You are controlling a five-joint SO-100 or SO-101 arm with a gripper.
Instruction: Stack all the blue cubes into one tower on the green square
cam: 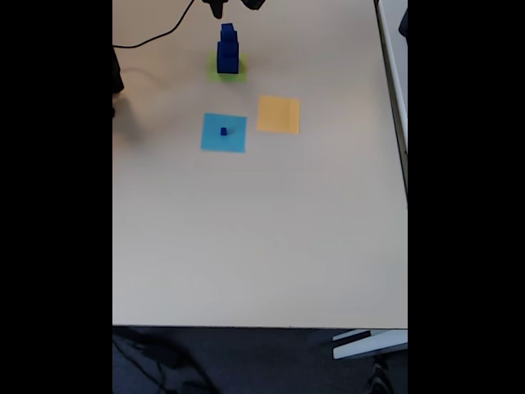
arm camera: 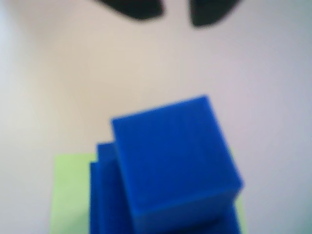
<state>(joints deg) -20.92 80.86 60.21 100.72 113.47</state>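
Note:
A tower of blue cubes (cam: 227, 49) stands on the green square (cam: 227, 69) at the far end of the table. Seen close and blurred in the wrist view, the top cube (arm camera: 175, 161) sits turned a little on the wider cubes (arm camera: 105, 195) beneath, with the green square (arm camera: 70, 195) showing at lower left. A tiny blue cube (cam: 223, 130) rests apart on a light-blue square (cam: 224, 135). My gripper (arm camera: 170, 9) is open, its two dark fingertips apart beyond the tower, holding nothing. In the fixed view the gripper (cam: 235, 6) hangs just behind the tower.
An orange-yellow square (cam: 279, 114) lies right of the light-blue one. A black cable (cam: 156, 37) runs across the far left corner. The table's right edge (cam: 402, 164) and front edge (cam: 262, 326) bound a wide bare beige surface.

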